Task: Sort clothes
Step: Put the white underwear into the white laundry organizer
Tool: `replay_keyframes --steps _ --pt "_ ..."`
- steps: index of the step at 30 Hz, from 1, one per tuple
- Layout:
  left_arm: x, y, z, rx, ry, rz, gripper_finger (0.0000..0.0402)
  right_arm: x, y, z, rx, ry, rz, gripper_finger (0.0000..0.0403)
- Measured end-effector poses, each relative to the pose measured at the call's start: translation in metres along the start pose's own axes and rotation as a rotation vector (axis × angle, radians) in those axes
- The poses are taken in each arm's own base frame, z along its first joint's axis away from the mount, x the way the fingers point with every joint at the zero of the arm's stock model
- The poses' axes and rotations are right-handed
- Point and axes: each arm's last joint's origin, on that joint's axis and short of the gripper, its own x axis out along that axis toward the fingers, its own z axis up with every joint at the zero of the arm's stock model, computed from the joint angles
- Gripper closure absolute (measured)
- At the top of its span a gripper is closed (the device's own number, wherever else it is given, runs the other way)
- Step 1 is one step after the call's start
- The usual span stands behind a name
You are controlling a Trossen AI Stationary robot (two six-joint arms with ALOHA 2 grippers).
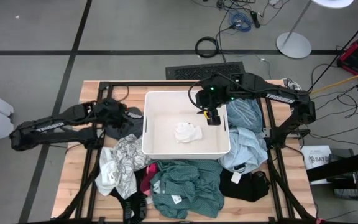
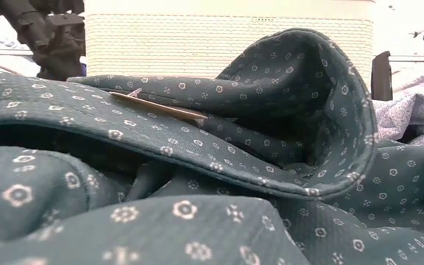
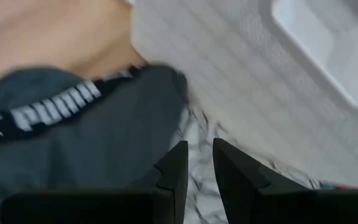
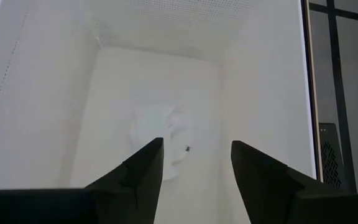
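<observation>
The teal-green patterned shirt lies nearest the low camera, its folded collar filling that view; in the high view it sits at the near edge of the table, just in front of the white plastic bin.

The right gripper hangs over the right part of the bin, above its floor. In the right wrist view its two fingers stand apart with nothing between them, and a white crumpled garment lies on the bin floor beneath. By judgement, this garment is already sorted into the bin and the gripper is free for another pick.

The left gripper is low over the clothes at the bin's left wall. Its fingers stand close together with a narrow gap, over a white-grey marbled fabric and beside a dark garment with a lettered PUMA waistband. No cloth is pinched between them.

Unsorted items surround the bin: a white-grey patterned garment to its near left, a dark red piece beside the teal shirt, a light blue garment along the right side, and a black garment at the near right.

Most garments lie outside the bin, so the sort appears to be at an early stage.
</observation>
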Motion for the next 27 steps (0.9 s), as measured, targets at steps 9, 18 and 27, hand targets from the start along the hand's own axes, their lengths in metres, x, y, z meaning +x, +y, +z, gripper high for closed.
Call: replay_keyframes --steps 9,18,27 --pt "0.013 -0.02 -0.012 -0.074 0.18 -0.083 0.0318 0.0 0.0 0.0 -0.008 0.005 0.001 0.0227" --pt "0.01 -0.033 -0.047 -0.186 0.477 -0.015 0.0318 0.004 0.001 -0.003 -0.071 0.02 0.01 0.0227" --pt "0.001 -0.042 -0.069 -0.214 0.756 -0.052 0.0318 0.032 -0.006 -0.024 -0.05 0.106 0.019 0.0227"
